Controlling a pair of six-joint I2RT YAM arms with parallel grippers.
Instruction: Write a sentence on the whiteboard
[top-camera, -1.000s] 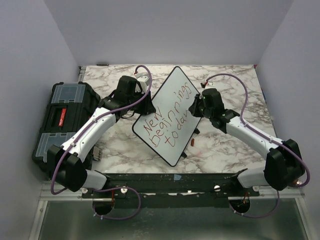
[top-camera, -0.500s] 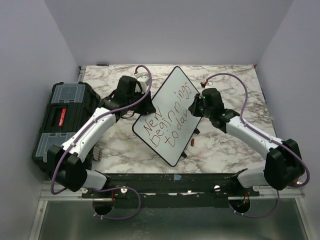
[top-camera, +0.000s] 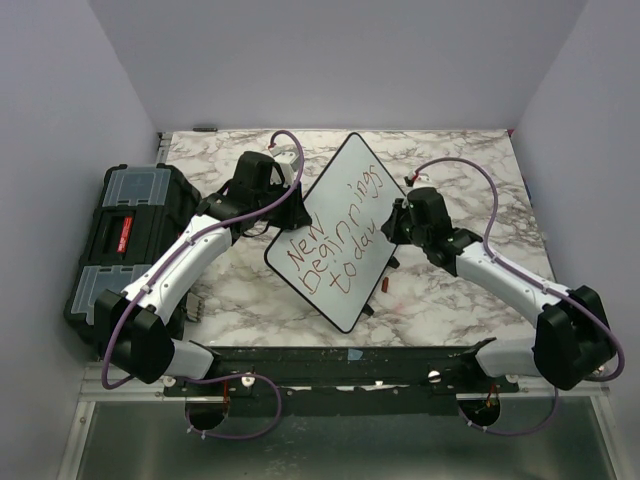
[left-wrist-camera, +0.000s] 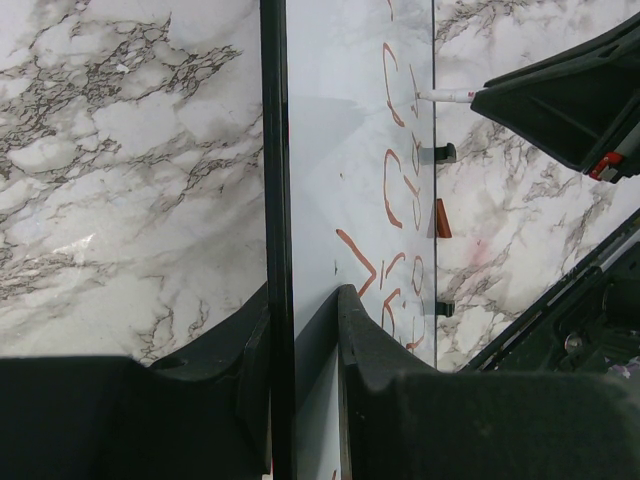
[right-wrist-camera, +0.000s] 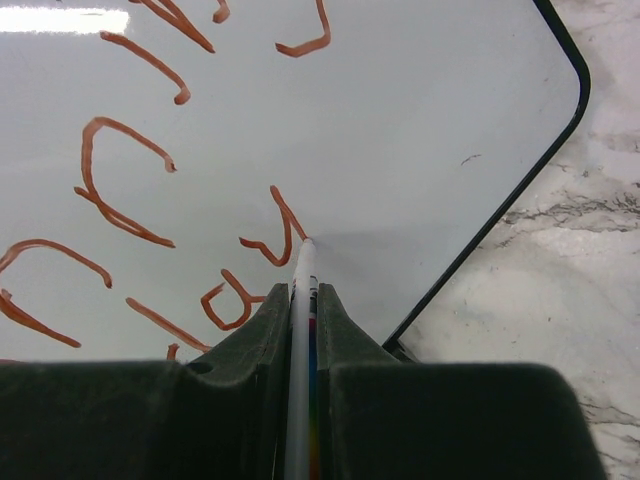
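Observation:
The whiteboard (top-camera: 340, 190) stands tilted at mid-table, white with a thin black frame. The sentence (top-camera: 335, 235) in red marker reads "New Beginnings today" in three lines. My left gripper (top-camera: 296, 212) is shut on the whiteboard's left edge (left-wrist-camera: 276, 200), one finger on each face. My right gripper (top-camera: 392, 222) is shut on a white marker (right-wrist-camera: 300, 300). The marker's tip touches the board at the foot of the last letter (right-wrist-camera: 280, 230). The red lettering also shows in the left wrist view (left-wrist-camera: 400, 190).
A black toolbox (top-camera: 125, 235) with clear lid compartments sits at the left table edge. A small red marker cap (top-camera: 383, 284) lies on the marble table (top-camera: 470, 170) just right of the board's lower edge. Purple cables arc over both arms.
My right gripper has shifted slightly down and right along the board with the marker, at the end of "today". The left arm and the board have not moved.

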